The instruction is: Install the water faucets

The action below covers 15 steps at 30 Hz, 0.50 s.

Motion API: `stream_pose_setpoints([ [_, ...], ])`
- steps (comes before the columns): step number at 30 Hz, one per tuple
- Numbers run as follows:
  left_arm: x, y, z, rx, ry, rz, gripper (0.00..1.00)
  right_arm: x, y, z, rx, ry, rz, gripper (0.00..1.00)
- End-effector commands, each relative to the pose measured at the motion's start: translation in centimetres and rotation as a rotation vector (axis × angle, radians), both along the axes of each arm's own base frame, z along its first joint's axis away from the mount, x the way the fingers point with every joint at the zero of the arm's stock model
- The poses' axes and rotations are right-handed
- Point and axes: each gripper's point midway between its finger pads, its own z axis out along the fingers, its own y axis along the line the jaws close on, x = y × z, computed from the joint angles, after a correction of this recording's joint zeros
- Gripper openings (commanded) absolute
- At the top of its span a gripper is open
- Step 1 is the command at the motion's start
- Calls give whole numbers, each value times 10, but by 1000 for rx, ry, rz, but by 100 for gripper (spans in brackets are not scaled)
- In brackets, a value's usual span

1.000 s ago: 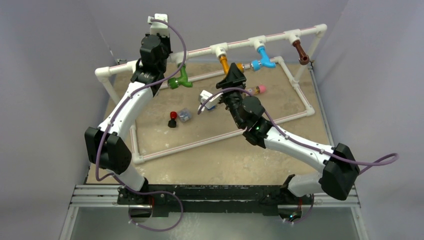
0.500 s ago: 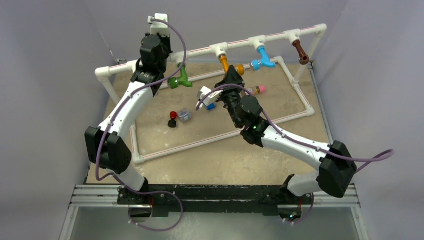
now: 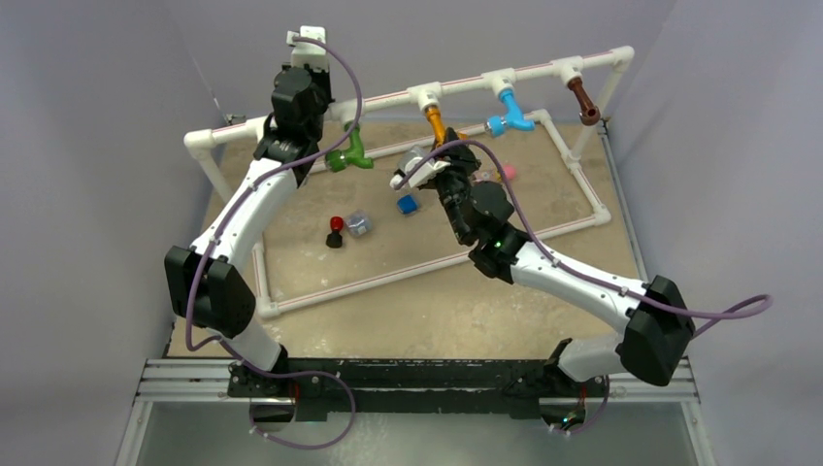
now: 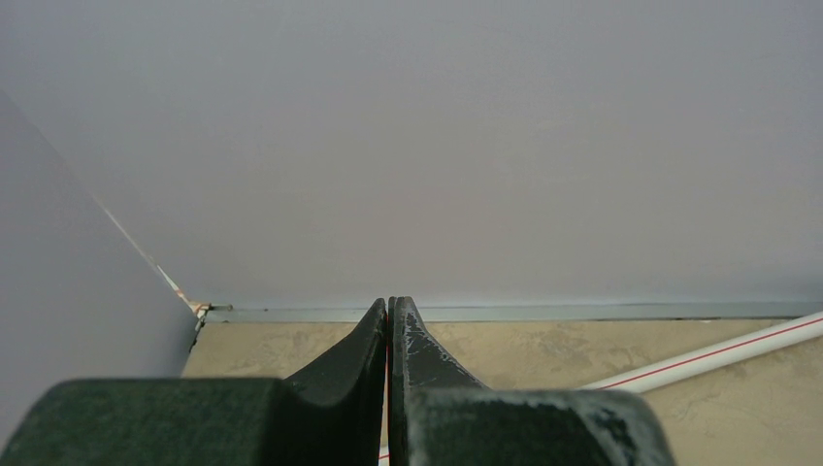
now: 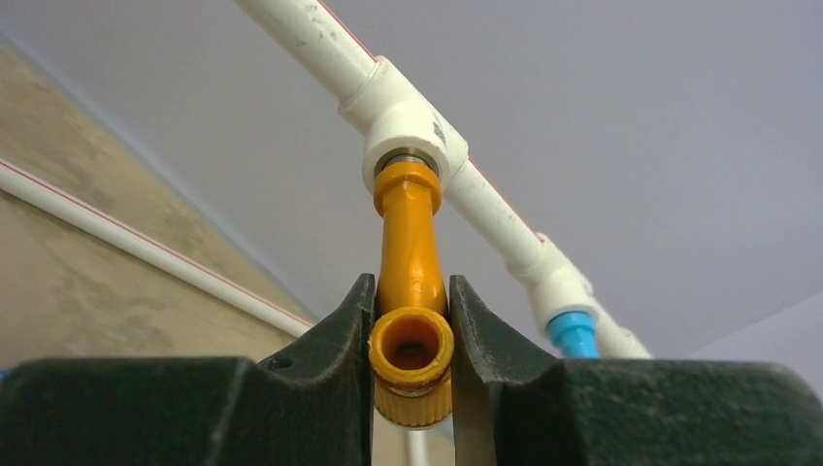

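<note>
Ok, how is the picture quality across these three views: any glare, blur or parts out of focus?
Top external: soft, even light, no glare, pipe frame crisp, shadows only faint. Right wrist: orange faucet sharp between the jaws, whose black bases at the bottom edge look soft. Left wrist: mostly flat grey wall, low contrast, the near jaws slightly blurred.

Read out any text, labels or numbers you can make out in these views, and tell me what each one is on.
No readable text in any view.
Thin red stripe along the pipes: if it holds print, it is too small to read.
No marks show on the orange faucet or the tee above it.
</note>
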Motion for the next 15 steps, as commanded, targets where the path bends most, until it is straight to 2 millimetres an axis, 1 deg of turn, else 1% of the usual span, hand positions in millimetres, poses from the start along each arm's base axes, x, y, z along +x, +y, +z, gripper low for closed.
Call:
stream_pose_setpoints([
  [1, 1, -17, -89, 97, 251, -60, 0, -14, 5, 49, 422, 46, 143, 0],
  [3, 1, -17, -88, 98, 250, -61, 0, -19, 10, 54, 548, 85, 207, 0],
  [6, 1, -17, -88, 97, 249, -60, 0, -29, 13, 62, 739, 115, 292, 0],
  [9, 0, -16, -86, 97, 247, -60, 0, -31, 6, 67, 893, 104, 308, 0],
  [12, -1, -16, -84, 94, 242, -60, 0, -29, 4, 66, 1026, 130, 310, 0],
  [15, -1, -16, -83, 92, 241, -61, 0, -30, -2, 67, 1164, 129, 328, 0],
])
